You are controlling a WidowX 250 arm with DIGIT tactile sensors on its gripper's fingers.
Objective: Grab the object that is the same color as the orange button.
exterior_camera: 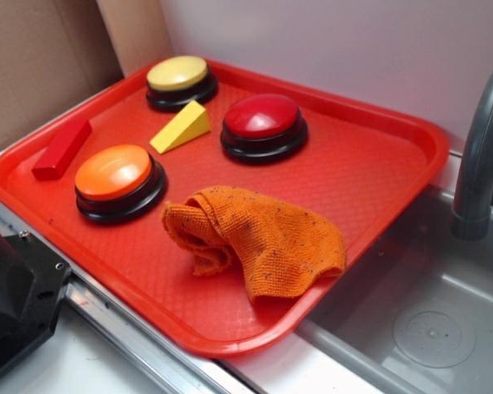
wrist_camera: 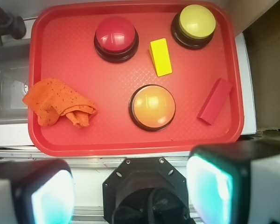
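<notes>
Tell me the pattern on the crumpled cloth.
Orange woven cloth with small dark specks, clearest in the exterior view.

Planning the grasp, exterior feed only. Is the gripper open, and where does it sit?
Observer: Open. In the wrist view the gripper has its fingers spread wide with nothing between them, short of the tray rim.
Operator: What's straight ahead of it?
Observer: The orange button. The orange cloth lies off toward the sink side, one corner overlapping the rim.
</notes>
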